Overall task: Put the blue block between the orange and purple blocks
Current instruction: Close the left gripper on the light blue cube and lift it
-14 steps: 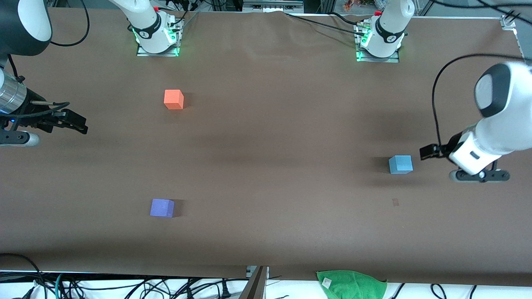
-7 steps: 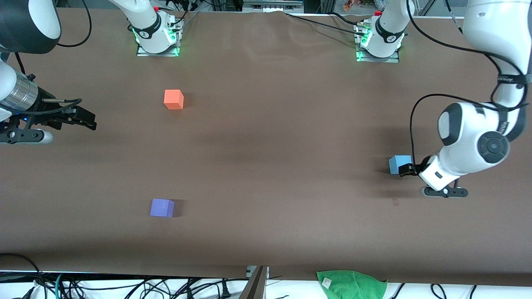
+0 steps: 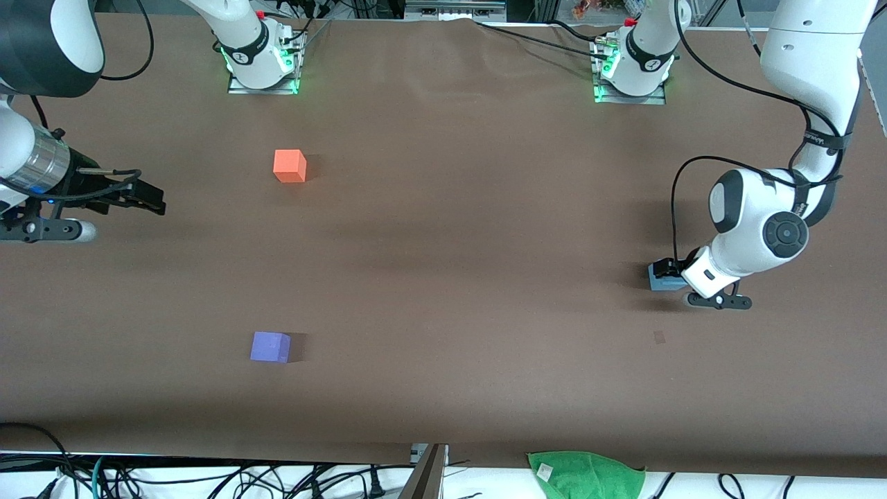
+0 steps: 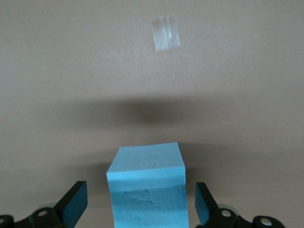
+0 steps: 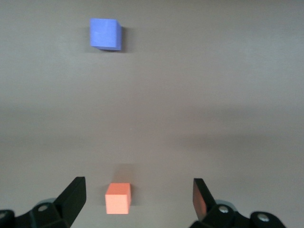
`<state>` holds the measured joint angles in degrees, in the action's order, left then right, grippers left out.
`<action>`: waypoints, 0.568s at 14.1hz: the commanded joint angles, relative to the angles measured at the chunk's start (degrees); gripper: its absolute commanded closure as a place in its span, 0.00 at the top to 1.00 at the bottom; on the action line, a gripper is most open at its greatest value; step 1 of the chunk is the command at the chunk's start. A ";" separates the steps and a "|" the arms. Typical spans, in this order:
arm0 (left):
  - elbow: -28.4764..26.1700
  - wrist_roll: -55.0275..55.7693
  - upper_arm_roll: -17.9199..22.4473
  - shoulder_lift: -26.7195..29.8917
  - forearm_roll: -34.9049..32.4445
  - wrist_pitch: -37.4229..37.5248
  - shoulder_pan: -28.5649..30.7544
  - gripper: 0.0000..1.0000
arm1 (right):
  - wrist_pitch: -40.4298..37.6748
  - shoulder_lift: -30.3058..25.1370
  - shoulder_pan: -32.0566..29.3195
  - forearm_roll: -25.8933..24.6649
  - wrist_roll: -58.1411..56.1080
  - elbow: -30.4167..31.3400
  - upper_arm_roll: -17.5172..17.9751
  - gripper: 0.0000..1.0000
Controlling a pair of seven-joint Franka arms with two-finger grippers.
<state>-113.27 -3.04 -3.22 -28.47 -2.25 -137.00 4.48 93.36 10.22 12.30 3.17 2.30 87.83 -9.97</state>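
The light blue block (image 3: pixel 657 280) sits on the brown table toward the left arm's end. My left gripper (image 3: pixel 668 272) is low over it, open. In the left wrist view the blue block (image 4: pixel 147 190) stands between the two fingers with a gap on each side. The orange block (image 3: pixel 290 165) and the purple block (image 3: pixel 270 346) sit toward the right arm's end, the purple one nearer the front camera. My right gripper (image 3: pixel 149 197) is open and empty above the table's end. The right wrist view shows the orange block (image 5: pixel 118 198) and the purple block (image 5: pixel 104 33).
A green cloth (image 3: pixel 587 475) lies at the table's edge nearest the front camera. A small tape mark (image 3: pixel 659 337) is on the table just nearer the camera than the blue block; it also shows in the left wrist view (image 4: pixel 166 33).
My left arm has swung in and lowered; its open gripper now straddles the blue block. My right gripper has drifted slightly toward the orange block. The blocks have not moved.
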 commanded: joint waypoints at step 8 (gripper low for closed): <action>6.54 -0.74 -3.18 2.71 0.58 11.27 -0.34 0.13 | -0.03 0.59 -1.31 -0.79 0.52 -0.90 -0.93 0.99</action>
<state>-111.47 -3.05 -4.54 -28.60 -2.20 -134.21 4.36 93.39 10.24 11.16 3.49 2.26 87.63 -11.14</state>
